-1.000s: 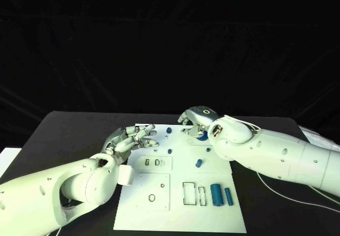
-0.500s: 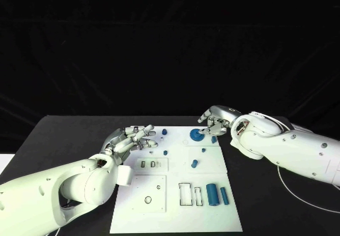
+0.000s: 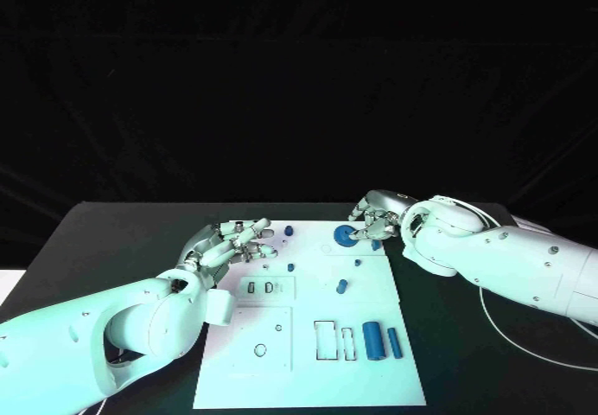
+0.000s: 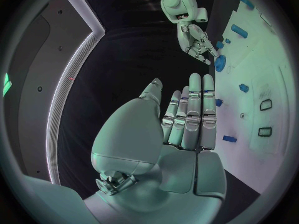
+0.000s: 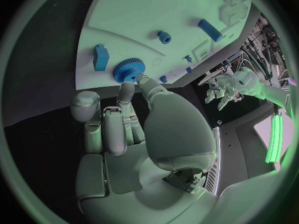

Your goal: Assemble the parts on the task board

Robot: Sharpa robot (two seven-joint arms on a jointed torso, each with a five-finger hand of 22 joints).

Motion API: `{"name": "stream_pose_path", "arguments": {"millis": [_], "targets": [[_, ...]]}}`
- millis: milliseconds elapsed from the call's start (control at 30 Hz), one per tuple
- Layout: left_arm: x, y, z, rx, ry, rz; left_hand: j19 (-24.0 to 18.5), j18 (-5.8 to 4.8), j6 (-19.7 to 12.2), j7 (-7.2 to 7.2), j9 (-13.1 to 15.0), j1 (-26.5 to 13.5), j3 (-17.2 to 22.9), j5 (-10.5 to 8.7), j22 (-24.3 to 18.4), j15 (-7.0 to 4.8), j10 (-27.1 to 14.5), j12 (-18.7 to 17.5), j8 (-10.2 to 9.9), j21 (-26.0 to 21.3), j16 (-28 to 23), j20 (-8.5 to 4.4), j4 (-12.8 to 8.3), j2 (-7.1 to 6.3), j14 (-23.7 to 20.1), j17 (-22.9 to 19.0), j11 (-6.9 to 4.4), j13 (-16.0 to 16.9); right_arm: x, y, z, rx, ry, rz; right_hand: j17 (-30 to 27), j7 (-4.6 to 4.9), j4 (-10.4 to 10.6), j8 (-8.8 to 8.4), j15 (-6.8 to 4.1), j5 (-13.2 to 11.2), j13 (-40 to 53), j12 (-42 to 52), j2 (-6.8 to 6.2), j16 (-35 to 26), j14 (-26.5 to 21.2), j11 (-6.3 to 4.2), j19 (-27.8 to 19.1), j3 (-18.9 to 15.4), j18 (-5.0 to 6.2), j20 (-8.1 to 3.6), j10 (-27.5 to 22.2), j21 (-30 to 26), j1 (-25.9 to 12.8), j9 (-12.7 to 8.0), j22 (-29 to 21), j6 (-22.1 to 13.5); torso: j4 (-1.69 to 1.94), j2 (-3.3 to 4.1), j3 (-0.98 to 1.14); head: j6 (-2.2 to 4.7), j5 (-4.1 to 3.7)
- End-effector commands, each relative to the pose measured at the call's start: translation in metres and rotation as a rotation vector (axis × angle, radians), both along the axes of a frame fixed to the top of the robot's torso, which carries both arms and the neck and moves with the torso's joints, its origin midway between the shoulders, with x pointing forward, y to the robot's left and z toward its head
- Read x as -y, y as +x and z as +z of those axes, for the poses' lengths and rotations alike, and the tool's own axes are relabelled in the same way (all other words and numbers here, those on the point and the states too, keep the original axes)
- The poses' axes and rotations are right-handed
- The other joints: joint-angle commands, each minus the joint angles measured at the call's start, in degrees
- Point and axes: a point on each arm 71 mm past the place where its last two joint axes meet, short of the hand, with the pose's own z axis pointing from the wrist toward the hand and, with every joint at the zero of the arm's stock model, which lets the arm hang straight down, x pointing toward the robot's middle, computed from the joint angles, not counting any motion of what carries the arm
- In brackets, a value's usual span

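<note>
The white task board [image 3: 281,367] lies in the middle of the table. A blue gear [image 3: 346,236] sits at its far end, with small blue pegs [image 3: 288,231] and a short blue piece [image 3: 340,286] round it. My right hand [image 3: 378,220] hovers just right of the gear, fingers apart and holding nothing; in the right wrist view its thumb tip [image 5: 143,80] is at the rim of the gear [image 5: 129,69]. My left hand [image 3: 231,245] floats over the board's far left edge, its fingers [image 4: 190,117] straight and empty. Two blue cylinders [image 3: 372,335] lie near the board's right front.
Beside the gear lie a blue block [image 5: 100,57], a small peg [image 5: 164,37] and a blue bar [image 5: 210,30]. Empty outlined slots [image 3: 330,340] mark the board's near half. A white cable [image 3: 499,324] trails over the black table at the right.
My right hand has drawn back to the right from above the gear, which now lies uncovered. The left hand has stayed where it was.
</note>
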Motion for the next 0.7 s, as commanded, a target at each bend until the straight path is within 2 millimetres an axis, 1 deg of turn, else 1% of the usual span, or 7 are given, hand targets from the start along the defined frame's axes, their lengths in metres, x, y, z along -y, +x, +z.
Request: {"name": "stream_pose_path", "arguments": {"millis": [33, 67, 233, 367, 433, 533, 700], "targets": [[0.003, 0.0, 0.001, 0.007, -0.014, -0.024, -0.23, 0.51, 0.12, 0.35, -0.05, 0.04, 0.08, -0.07, -0.08, 0.14, -0.36, -0.28, -0.32, -0.24, -0.12, 0.04, -0.37, 0.53, -0.35, 0.05, 0.11, -0.06, -0.003, 0.002, -0.004, -0.021, -0.03, 0.004, 0.27, 0.29, -0.02, 0.01, 0.28, 0.21, 0.73, 0.69, 0.15, 0.49, 3.32, -0.07, -0.01, -0.34, -0.87, 0.5, 0.11, 0.46, 0.62, 0.08, 0.22, 0.01, 0.09, 0.02, -0.07, -0.22, 0.05], [0.003, 0.0, 0.001, 0.007, -0.014, -0.024, -0.23, 0.51, 0.12, 0.35, -0.05, 0.04, 0.08, -0.07, -0.08, 0.14, -0.36, -0.28, -0.32, -0.24, -0.12, 0.04, -0.37, 0.53, -0.35, 0.05, 0.11, -0.06, -0.004, 0.002, -0.004, -0.022, -0.03, 0.006, 0.38, 0.28, 0.02, 0.05, 0.28, 0.21, 0.9, 0.82, 0.18, 0.56, 3.33, -0.07, 0.0, -0.37, -0.88, 0.5, 0.11, 0.51, 0.66, 0.09, 0.29, 0.08, 0.05, 0.0, -0.07, -0.28, 0.2], [0.003, 0.0, 0.001, 0.006, -0.013, -0.022, -0.23, 0.51, 0.12, 0.35, -0.05, 0.04, 0.08, -0.07, -0.08, 0.14, -0.36, -0.28, -0.32, -0.24, -0.12, 0.04, -0.37, 0.53, -0.35, 0.05, 0.11, -0.06, -0.01, 0.003, -0.007, -0.022, -0.047, 0.018, 0.82, 0.25, 0.12, 0.17, 0.27, 0.3, 1.9, 1.65, 0.32, 0.85, 3.39, -0.09, 0.1, -0.43, -0.94, 0.51, 0.24, 0.81, 0.84, 0.13, 0.72, 0.31, 0.03, 0.04, -0.03, -0.38, 0.19], [0.003, 0.0, 0.001, 0.007, -0.013, -0.022, -0.23, 0.51, 0.13, 0.34, -0.05, 0.05, 0.08, -0.07, -0.08, 0.14, -0.36, -0.28, -0.33, -0.24, -0.11, 0.04, -0.39, 0.55, -0.36, 0.09, 0.11, -0.06, -0.012, 0.004, -0.01, -0.026, -0.064, 0.021, 1.42, 0.21, 0.23, 0.33, 0.25, 0.38, 3.56, 3.15, 0.5, 1.26, 3.49, -0.13, 0.37, -0.5, -1.07, 0.5, 0.71, 1.36, 1.07, 0.17, 1.58, 0.65, -0.01, 0.02, -0.06, -0.37, 0.22], [0.003, 0.0, 0.001, 0.006, -0.013, -0.022, -0.23, 0.51, 0.13, 0.34, -0.05, 0.05, 0.08, -0.07, -0.08, 0.14, -0.36, -0.28, -0.33, -0.24, -0.11, 0.04, -0.39, 0.55, -0.36, 0.09, 0.11, -0.06, -0.012, 0.005, -0.012, -0.027, -0.076, 0.022, 1.72, 0.17, 0.23, 0.46, 0.23, 0.46, 4.47, 3.96, 0.65, 1.46, 3.53, -0.17, 0.47, -0.45, -1.11, 0.49, 0.97, 1.61, 1.3, 0.21, 1.92, 0.91, 0.02, 0.04, -0.04, -0.42, 0.12], [0.004, 0.0, 0.001, 0.006, -0.013, -0.022, -0.24, 0.52, 0.14, 0.34, -0.04, 0.05, 0.08, -0.07, -0.08, 0.14, -0.36, -0.28, -0.33, -0.24, -0.1, 0.04, -0.4, 0.56, -0.37, 0.11, 0.11, -0.06, -0.013, 0.005, -0.014, -0.032, -0.093, 0.024, 2.04, 0.14, 0.2, 0.57, 0.2, 0.56, 5.41, 4.79, 0.75, 1.68, 3.58, -0.21, 0.55, -0.41, -1.16, 0.48, 1.23, 1.85, 1.54, 0.23, 2.26, 1.17, 0.05, 0.02, -0.06, -0.39, 0.23], [0.004, 0.001, 0.001, 0.006, -0.012, -0.021, -0.25, 0.52, 0.14, 0.34, -0.04, 0.05, 0.08, -0.07, -0.08, 0.14, -0.36, -0.28, -0.34, -0.24, -0.1, 0.05, -0.41, 0.56, -0.38, 0.13, 0.11, -0.06, -0.014, 0.005, -0.017, -0.045, -0.107, 0.031, 2.83, 0.03, 0.27, 0.87, 0.15, 0.63, 8.27, 7.45, 0.93, 2.21, 3.69, -0.3, 0.82, -0.44, -1.3, 0.44, 2.3, 2.48, 1.77, 0.3, 3.16, 1.88, 0.06, 0.02, -0.05, -0.63, 0.29]]}}
